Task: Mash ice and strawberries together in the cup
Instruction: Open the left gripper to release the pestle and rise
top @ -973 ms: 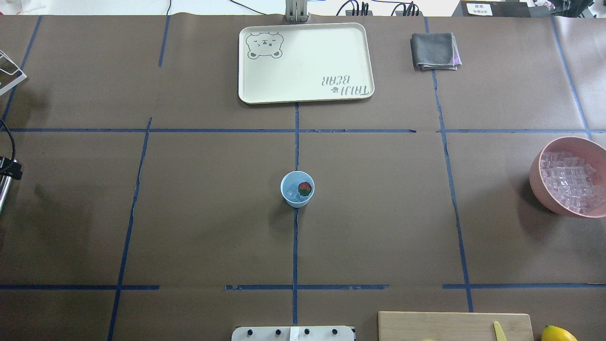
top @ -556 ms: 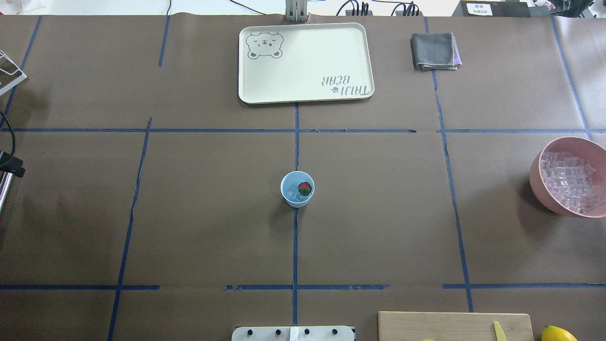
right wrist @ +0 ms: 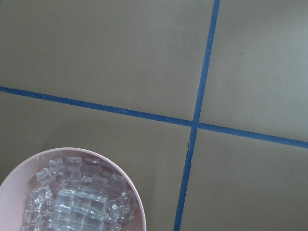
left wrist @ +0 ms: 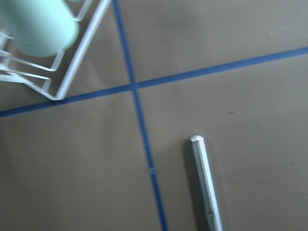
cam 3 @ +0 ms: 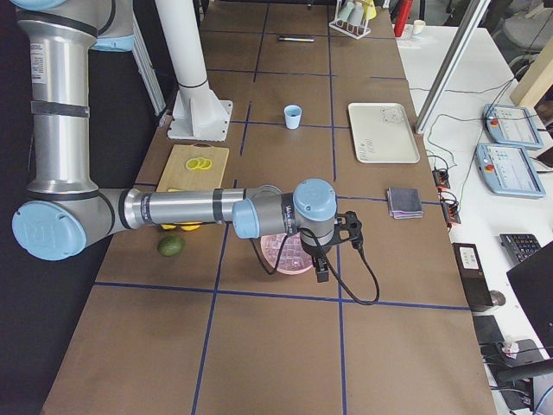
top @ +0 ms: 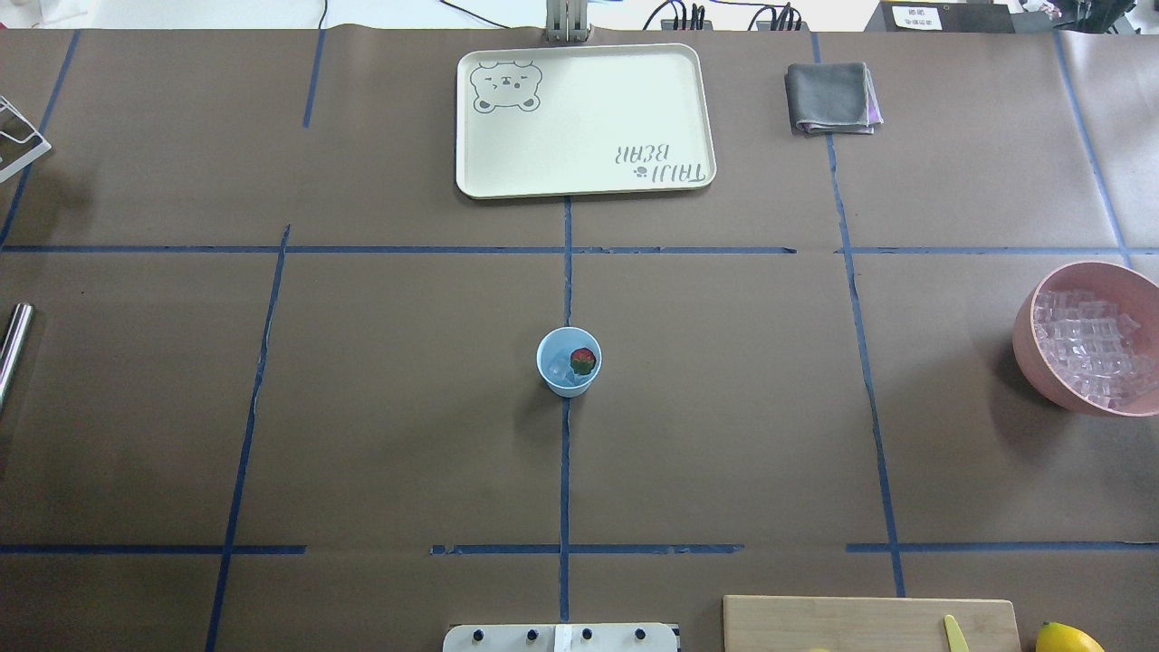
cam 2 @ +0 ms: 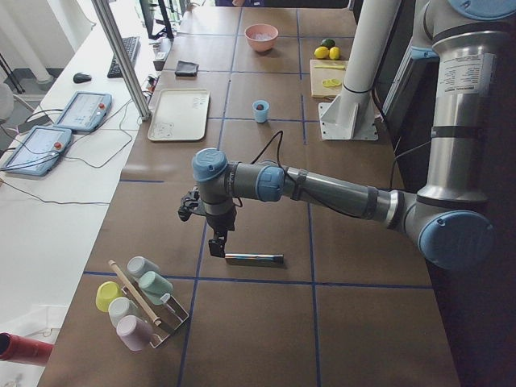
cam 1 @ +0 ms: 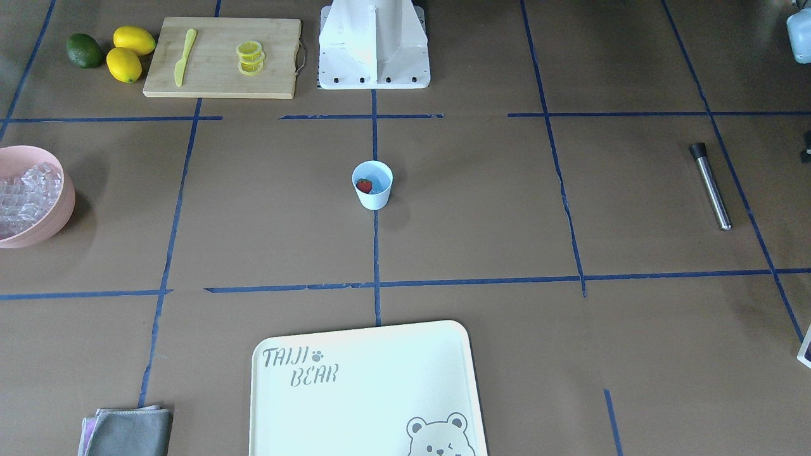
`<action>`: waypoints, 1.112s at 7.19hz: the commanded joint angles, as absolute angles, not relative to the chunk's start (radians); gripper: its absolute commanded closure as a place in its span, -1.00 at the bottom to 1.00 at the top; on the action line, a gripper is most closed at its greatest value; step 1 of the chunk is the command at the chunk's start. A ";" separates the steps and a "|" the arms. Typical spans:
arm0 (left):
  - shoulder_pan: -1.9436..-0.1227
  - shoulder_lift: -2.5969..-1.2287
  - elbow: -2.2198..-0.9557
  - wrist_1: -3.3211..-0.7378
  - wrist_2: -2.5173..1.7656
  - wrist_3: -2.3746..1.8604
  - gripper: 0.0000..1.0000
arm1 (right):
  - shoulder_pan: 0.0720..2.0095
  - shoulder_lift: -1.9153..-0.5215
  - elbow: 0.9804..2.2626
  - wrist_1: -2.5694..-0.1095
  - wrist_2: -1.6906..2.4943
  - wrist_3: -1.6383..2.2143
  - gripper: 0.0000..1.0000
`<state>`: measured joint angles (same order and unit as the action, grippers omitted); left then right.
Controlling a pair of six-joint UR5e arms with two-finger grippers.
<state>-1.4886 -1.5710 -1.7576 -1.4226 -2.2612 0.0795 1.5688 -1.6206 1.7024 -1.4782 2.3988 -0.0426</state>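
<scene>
The cup (top: 569,362) is standing upright at the middle of the tabletop (top: 362,407), on a blue tape line and well apart from both arms. The strawberry (top: 583,360) is lying inside it against the wall, and the ice (top: 556,367) is sitting beside it in the same cup.

At the robot's left end of the tabletop, the left fingers (cam 2: 218,246) are pointing down over one end of a metal rod (cam 2: 254,259) that is lying flat near a wire rack (cam 2: 153,310) of pastel cups. They are hanging well clear of the rod. They are holding nothing, though I cannot tell how far open they are.

At the opposite end, the right fingers (cam 3: 321,273) are hovering by the rim of a pink bowl (top: 1028,349) heaped with clear cubes (right wrist: 79,207). Their opening, too, I cannot tell.

A cream tray (top: 589,118) and a folded grey cloth (top: 831,98) are lying along the far edge.
</scene>
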 commanded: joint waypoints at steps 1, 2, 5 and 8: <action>-1.633 -1.565 -1.604 -1.437 -2.382 0.205 -1.00 | 1.568 -1.617 1.698 -1.497 2.402 -0.041 -0.99; -1.634 -1.554 -1.565 -1.483 -2.407 0.221 -1.00 | 1.569 -1.618 1.697 -1.499 2.427 -0.041 -0.99; -1.634 -1.557 -1.584 -1.496 -2.405 0.139 -1.00 | 1.569 -1.624 1.697 -1.497 2.436 -0.041 -0.99; -1.618 -1.554 -1.586 -1.503 -2.393 0.140 -1.00 | 1.569 -1.631 1.697 -1.496 2.434 -0.043 -0.99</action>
